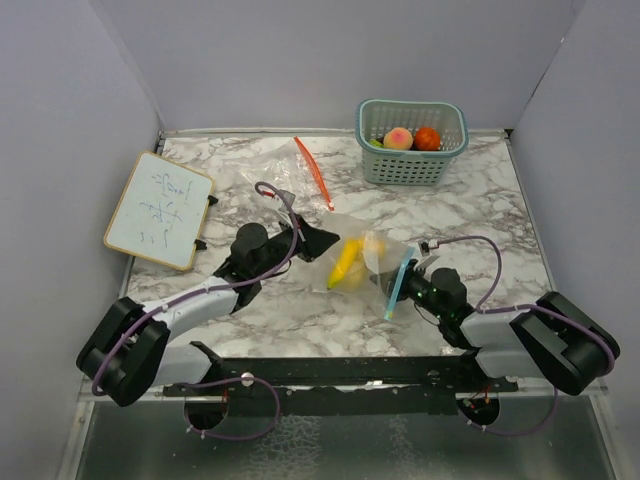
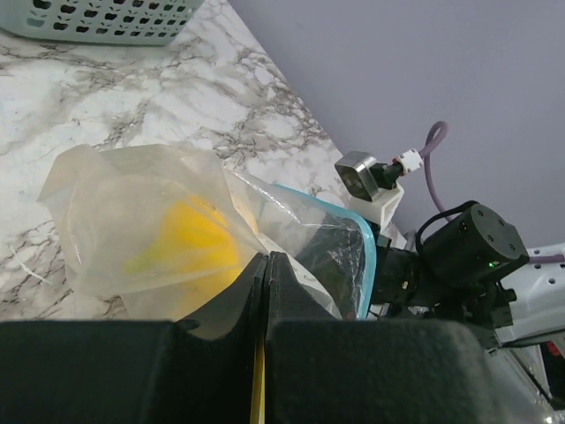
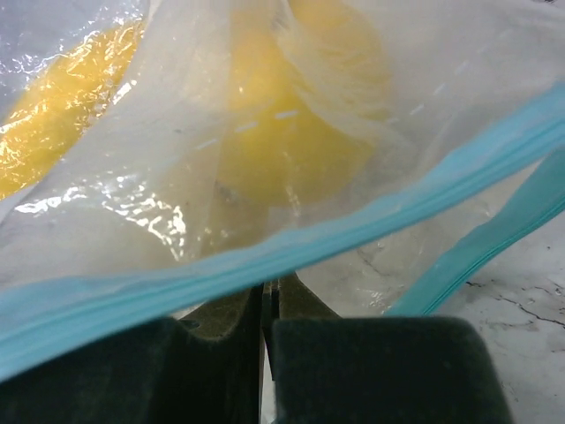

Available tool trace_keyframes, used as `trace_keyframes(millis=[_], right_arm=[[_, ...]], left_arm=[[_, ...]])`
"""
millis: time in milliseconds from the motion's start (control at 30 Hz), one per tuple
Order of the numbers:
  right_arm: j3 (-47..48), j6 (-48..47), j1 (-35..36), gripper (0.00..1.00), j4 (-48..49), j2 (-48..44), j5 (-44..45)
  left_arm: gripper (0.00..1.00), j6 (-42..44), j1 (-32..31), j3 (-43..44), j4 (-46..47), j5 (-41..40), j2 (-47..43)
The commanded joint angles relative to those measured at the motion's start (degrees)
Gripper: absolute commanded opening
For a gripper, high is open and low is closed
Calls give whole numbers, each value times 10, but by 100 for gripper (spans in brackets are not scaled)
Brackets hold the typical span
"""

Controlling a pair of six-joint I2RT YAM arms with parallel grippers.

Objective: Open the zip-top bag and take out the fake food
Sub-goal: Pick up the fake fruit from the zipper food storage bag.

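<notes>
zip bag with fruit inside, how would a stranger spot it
On the marble table, look at the near middle. The clear bag there has a teal zip edge and yellow fruit inside; the clear plastic behind it has an orange-red strip.

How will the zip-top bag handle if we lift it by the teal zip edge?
The bag is probably floppy: its thin film creases and sags around the contents. Likely bottom-heavy when lifted; the banana inside could slide and swing. The glossy film may slip from a pinch.

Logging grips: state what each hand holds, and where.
Only the left hand holds the zip-top bag: right hand is empty, its fingers at the teal zip strip; left hand pinches clear film at the opposite end.
</notes>
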Motion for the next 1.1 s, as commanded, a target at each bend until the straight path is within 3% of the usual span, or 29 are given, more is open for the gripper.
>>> trace_keyframes(millis=[0, 133, 300, 433, 600, 800, 1067], right_arm=[[-22, 4, -4, 6, 83, 11, -16], [-21, 2, -4, 23, 92, 14, -30], [-20, -12, -4, 50, 115, 22, -67], [-4, -24, -4, 70, 104, 43, -84], [11, -23, -4, 74, 91, 76, -79], [45, -19, -4, 92, 128, 145, -124], [59, 26, -4, 93, 212, 228, -120]], left_arm=[[0, 53, -15, 21, -61, -36, 6], [0, 4, -9, -14, 29, -1, 41], [0, 33, -6, -8, -5, -28, 60], [0, -3, 7, -26, 74, 3, 107], [0, -16, 6, -26, 95, 13, 124], [0, -16, 6, -25, 97, 15, 134], [0, -46, 5, -53, 190, 37, 216]])
